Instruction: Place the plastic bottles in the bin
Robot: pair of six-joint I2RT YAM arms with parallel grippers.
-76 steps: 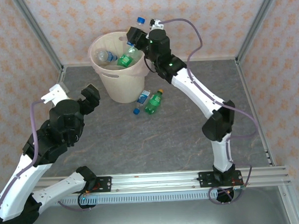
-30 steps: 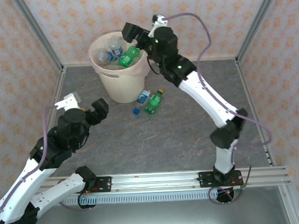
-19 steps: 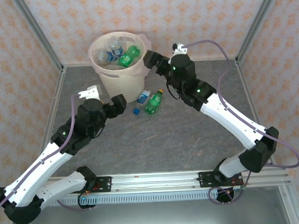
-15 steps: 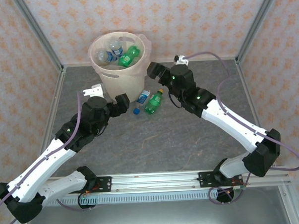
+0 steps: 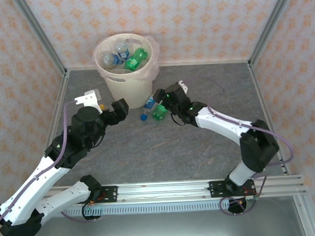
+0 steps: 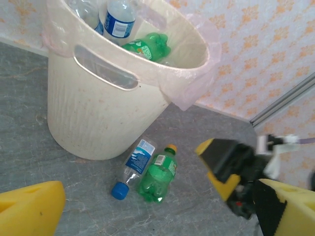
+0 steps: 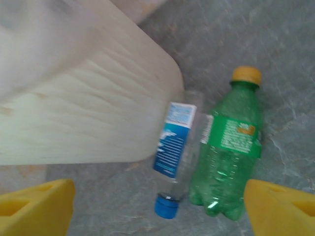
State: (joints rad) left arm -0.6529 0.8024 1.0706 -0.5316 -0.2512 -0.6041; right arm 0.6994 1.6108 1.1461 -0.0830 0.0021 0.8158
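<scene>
Two plastic bottles flat on the grey table (image 5: 200,147), side by side, just near-right of the bin (image 5: 126,90); green bottle (image 5: 160,112) with yellow cap on the right, clear bottle (image 5: 148,105) with blue label and blue cap on the left, its far end just beside the bin wall; yellow cap pointing far, blue cap pointing near. More bottles inside the bin: one green (image 5: 135,57), at least two clear (image 5: 122,49); pinkish liner (image 6: 189,88) draped over the rim. Right gripper (image 5: 162,101) low over the two on the table, claw apart; yellow pads (image 7: 39,206) wide either side of both bottles in the right wrist view; nothing clamped; contact impossible to tell. Left gripper (image 5: 119,107) left of the pair, near the bin's near side; claw spread wide, pads (image 6: 29,206) far apart, holding nothing; clear of both bottles.
</scene>
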